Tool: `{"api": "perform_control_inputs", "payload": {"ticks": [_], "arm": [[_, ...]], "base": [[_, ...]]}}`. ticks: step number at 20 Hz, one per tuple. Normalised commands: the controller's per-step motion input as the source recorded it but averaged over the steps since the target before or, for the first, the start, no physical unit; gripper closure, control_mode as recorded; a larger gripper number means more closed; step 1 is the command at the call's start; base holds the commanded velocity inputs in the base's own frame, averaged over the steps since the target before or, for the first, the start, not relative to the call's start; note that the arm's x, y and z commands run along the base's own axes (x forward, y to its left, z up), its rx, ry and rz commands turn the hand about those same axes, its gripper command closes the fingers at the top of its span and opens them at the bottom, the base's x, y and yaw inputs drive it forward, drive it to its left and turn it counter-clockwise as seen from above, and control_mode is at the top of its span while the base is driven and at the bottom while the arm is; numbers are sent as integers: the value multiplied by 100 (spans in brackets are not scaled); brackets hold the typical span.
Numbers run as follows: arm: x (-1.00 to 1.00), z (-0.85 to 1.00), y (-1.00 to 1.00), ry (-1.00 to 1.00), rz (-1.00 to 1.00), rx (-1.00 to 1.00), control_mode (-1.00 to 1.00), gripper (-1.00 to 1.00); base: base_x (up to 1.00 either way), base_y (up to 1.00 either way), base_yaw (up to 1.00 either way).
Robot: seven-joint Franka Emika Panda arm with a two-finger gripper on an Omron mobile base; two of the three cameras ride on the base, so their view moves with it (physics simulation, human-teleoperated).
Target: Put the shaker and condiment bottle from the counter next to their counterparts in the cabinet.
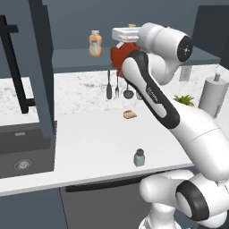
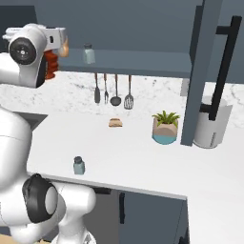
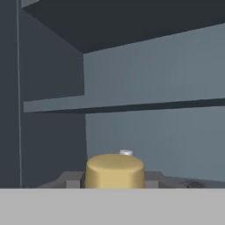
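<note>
The setting is presenting as a rendered domestic kitchen. A white tabletop (image 1: 89, 147) is running along a pale speckled stone backsplash (image 2: 157, 93), with slate-blue base cabinets (image 2: 147, 214) sitting beneath it. Cooking utensils (image 2: 114, 90) are hanging in a row from the underside of a slate-blue wall cabinet (image 2: 143, 62), whose open door is carrying a black bar handle (image 2: 224, 62). A dark sink (image 1: 22, 154) with a round drain is lying at the left end in the left base view. A small potted plant (image 2: 165, 127) and a grey cylindrical canister (image 1: 214, 96) are standing on the tabletop. An orange bottle (image 1: 95, 44) and a shaker (image 2: 88, 53) are sitting on the cabinet shelf.
</note>
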Motion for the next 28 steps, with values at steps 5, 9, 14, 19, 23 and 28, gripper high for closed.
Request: {"api": "perform_control_inputs", "payload": {"ticks": [5,9,14,19,23,28], "arm": [[10,0,4,0,0,0,-100,100],[53,0,22,0,1,6,-100,100],[54,0,34,0,2,1,-100,100],[56,0,25,0,2,0,-100,100],[52,0,17,0,1,0,-100,100],[54,-1,19,0,1,0,-100,100]], "base": [[0,0,0],[0,0,0],[0,0,0],[0,0,0],[0,0,0],[0,0,0]]}}
